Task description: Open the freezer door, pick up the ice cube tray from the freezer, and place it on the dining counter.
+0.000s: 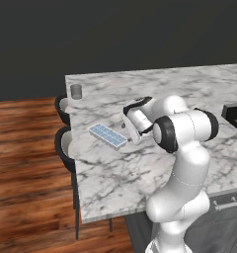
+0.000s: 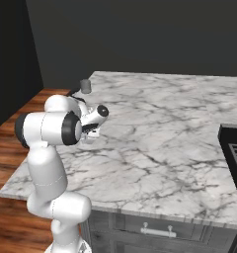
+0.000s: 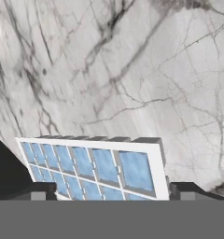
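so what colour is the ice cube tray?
Pale blue cells with a whitish rim; the ice cube tray shows best in the hand view.

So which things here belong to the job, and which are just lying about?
Job:
- ice cube tray, flat on the dining counter
- gripper, jaws open either side of the tray

Lying about:
- grey cup near the counter edge
- stools
- cooktop

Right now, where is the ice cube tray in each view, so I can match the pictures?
Left base view: ice cube tray lies flat on the marble counter, left of the gripper.
Right base view: I can't make it out.
Hand view: tray bottom centre.
Shared landmark: the grey cup.
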Controlling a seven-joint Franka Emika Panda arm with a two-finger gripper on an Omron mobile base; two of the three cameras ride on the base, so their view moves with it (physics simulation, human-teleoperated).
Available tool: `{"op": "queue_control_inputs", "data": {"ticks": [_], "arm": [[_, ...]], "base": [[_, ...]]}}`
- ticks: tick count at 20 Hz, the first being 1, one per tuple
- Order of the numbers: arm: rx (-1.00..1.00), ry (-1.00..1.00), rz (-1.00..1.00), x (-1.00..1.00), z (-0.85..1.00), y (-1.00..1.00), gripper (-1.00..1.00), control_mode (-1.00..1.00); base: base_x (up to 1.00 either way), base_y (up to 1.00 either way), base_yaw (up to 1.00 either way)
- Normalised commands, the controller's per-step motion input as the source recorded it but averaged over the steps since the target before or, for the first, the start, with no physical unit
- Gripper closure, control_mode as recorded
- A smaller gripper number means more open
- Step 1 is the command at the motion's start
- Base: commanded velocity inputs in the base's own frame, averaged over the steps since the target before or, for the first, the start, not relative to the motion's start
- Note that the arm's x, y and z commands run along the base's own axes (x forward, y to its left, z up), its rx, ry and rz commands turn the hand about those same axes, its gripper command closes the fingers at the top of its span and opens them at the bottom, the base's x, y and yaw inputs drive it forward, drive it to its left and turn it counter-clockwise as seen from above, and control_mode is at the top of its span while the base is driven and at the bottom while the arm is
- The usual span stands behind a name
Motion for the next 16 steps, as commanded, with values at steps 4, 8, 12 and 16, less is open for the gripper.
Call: {"op": "queue_control_inputs", "data": {"ticks": [4, 8, 12, 16], "arm": [[0.00, 0.00, 0.00, 0.00, 0.00, 0.00, -1.00, -1.00], [0.00, 0.00, 0.00, 0.00, 0.14, 0.00, -1.00, -1.00], [-0.03, 0.00, 0.00, -0.08, 0.69, 0.00, -1.00, -1.00], [-0.05, -0.04, 0.08, -0.48, 0.80, -0.24, -1.00, -1.00]], "base": [[0.00, 0.00, 0.00], [0.00, 0.00, 0.00], [0.00, 0.00, 0.00], [0.00, 0.00, 0.00]]}}
